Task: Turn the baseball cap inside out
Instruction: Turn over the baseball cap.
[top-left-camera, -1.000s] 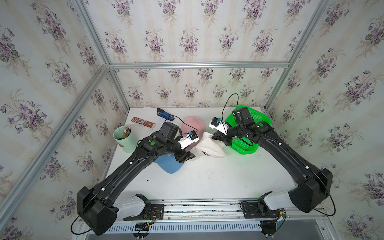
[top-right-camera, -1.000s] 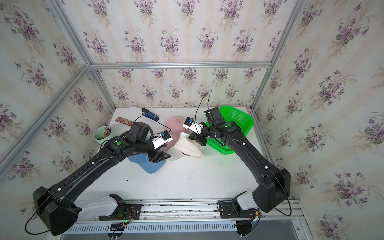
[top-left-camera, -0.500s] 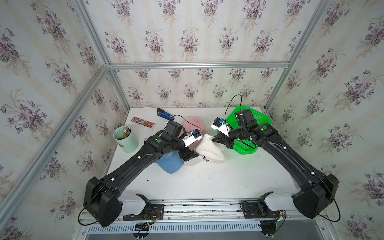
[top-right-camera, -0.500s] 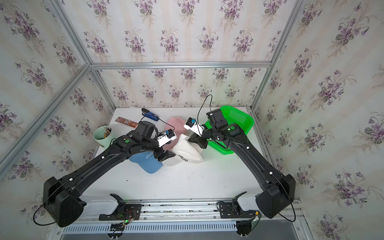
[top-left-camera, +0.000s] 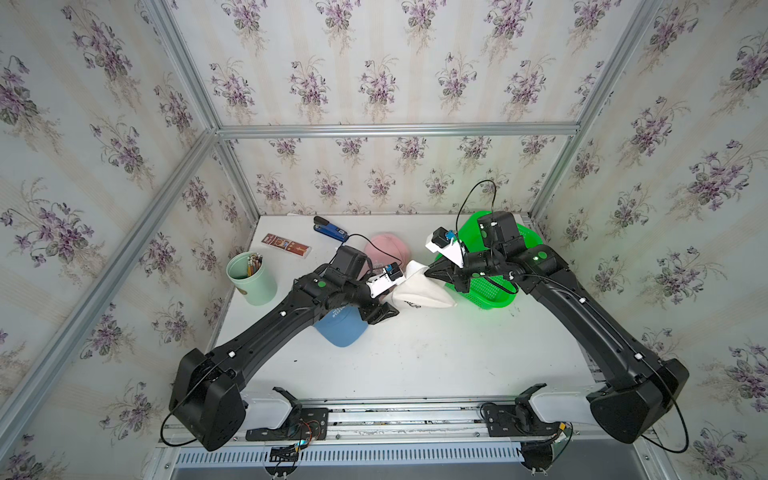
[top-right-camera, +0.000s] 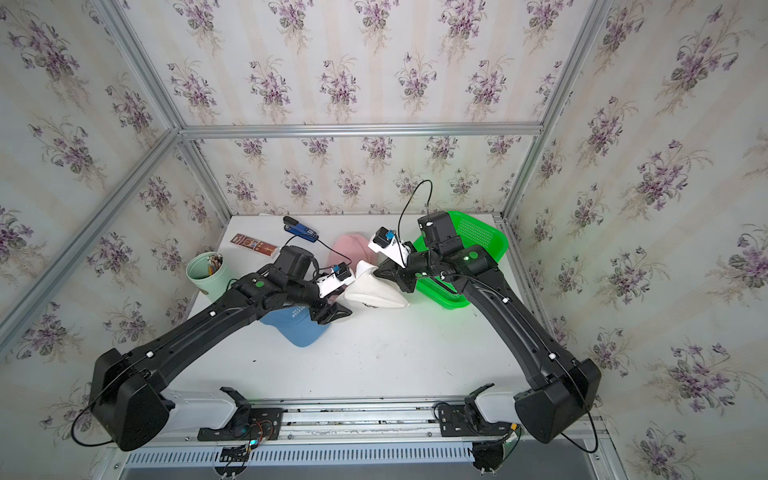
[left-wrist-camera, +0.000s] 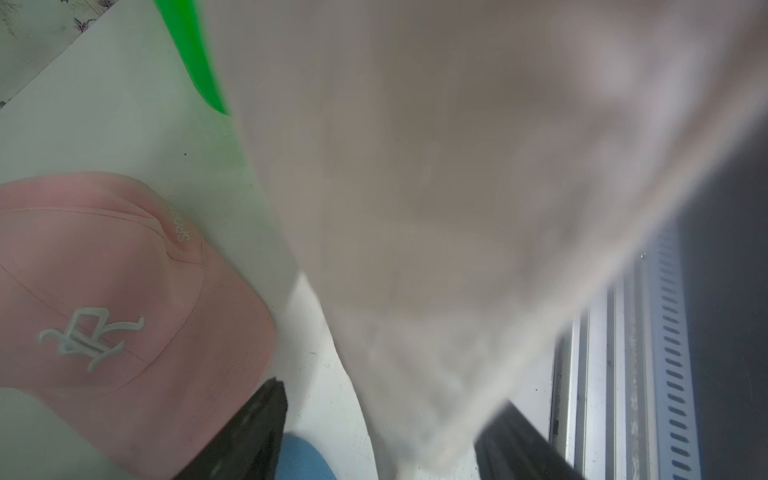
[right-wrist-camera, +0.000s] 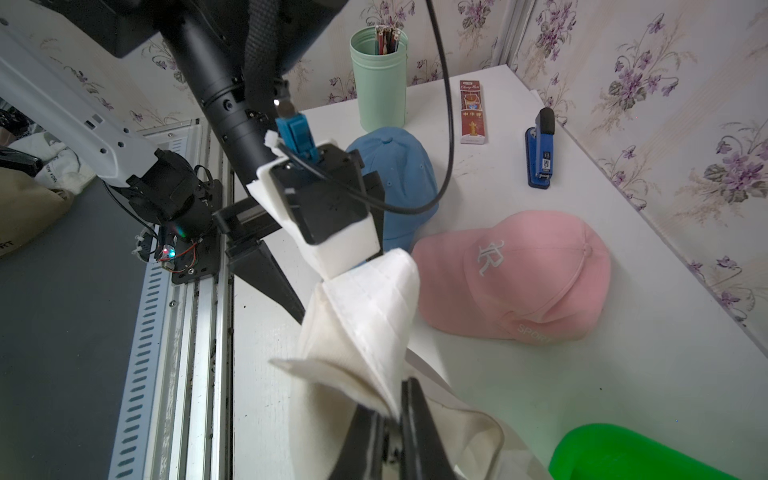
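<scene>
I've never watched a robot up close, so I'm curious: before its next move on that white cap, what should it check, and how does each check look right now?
1. Right gripper clamped on the white cap: ok, shut on a fold of its edge.
2. Left gripper gripping cloth: not ok, jaws apart, cloth hanging between them.
3. Pink cap and blue cap uncaught: ok, both lie loose on the table.
4. Green basket out of the way: cannot tell, it stands right next to the white cap.
5. Cap turned inside out: cannot tell, it is crumpled.
</scene>
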